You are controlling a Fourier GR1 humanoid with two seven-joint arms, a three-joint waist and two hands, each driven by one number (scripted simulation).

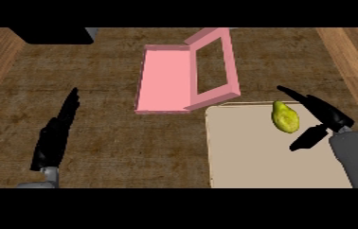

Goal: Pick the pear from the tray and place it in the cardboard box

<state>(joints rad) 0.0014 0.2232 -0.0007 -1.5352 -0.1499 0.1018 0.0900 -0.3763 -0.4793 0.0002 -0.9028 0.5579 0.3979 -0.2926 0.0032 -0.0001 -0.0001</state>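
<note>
Right hand [332, 115] spread beside pear [285, 118] near tray's [252, 150] far edge.

Looks like a kitchen: dark wood-grain counter top [105, 105] filling the view, paler wooden edging [7, 48] at 10 and 2 o'clock, a beige tray [259, 157] at 4 o'clock bearing a pear [285, 118].

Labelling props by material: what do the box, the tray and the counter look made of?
Box: flat, thin pink panels, matte; may be cardboard. Tray: plain beige, matte, no grain; plastic or board, unclear. Counter: dark brown with streaky grain, looks like wood.
</note>
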